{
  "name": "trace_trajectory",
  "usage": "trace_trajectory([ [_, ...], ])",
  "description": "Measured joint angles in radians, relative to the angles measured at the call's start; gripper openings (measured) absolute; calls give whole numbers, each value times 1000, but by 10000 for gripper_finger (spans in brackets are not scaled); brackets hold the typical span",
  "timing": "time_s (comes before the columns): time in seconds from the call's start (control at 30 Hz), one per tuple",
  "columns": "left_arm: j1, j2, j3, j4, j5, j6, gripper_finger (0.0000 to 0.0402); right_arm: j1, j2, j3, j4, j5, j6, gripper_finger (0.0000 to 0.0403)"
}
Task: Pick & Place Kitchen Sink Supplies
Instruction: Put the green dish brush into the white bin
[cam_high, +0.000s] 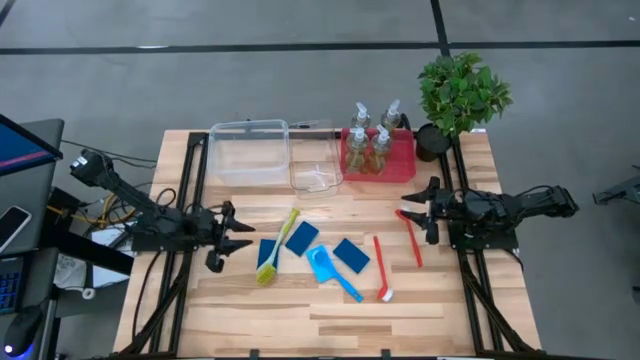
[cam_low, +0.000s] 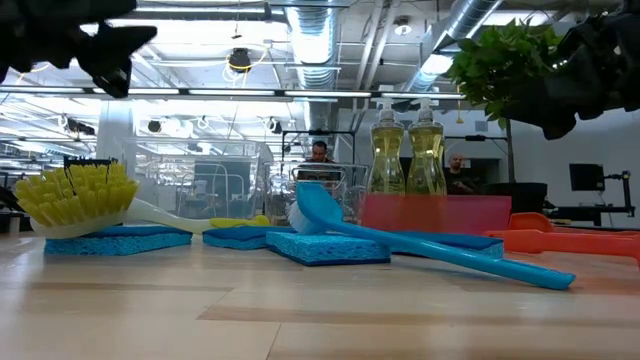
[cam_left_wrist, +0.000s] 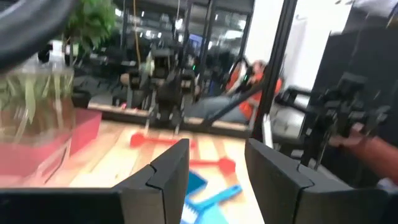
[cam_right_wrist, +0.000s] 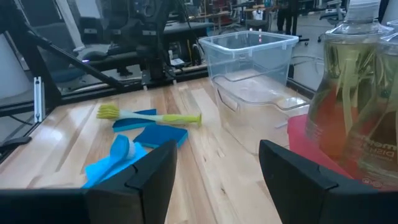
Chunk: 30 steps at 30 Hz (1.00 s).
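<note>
From my low camera only two pump bottles (cam_low: 405, 150) show, their bases hidden behind the red tray (cam_low: 445, 213). On my left wrist feed the whole picture is blurred, so the bottles (cam_left_wrist: 31, 102) there are smeared and the blue brush (cam_left_wrist: 208, 198) is partly hidden by the fingers (cam_left_wrist: 168, 177). My right wrist feed cuts off the nearest bottle (cam_right_wrist: 364, 93) at the edge.

grey floor (cam_high: 300, 80), bright ceiling lights (cam_low: 310, 40)
</note>
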<state>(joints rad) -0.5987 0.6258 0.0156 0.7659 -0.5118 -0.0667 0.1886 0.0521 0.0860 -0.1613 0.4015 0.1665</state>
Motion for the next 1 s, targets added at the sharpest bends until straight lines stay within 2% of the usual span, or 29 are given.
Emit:
trace_trajectory([
  [0.33,0,298,107,1,-26,24,158,0,0,0,-2,-2,-6,221],
  [0.73,0,561,177,2,-206,-46,158,0,0,0,-3,-4,-8,221],
  [1.0,13,673,233,2,-312,-46,158,0,0,0,-3,-4,-8,221],
])
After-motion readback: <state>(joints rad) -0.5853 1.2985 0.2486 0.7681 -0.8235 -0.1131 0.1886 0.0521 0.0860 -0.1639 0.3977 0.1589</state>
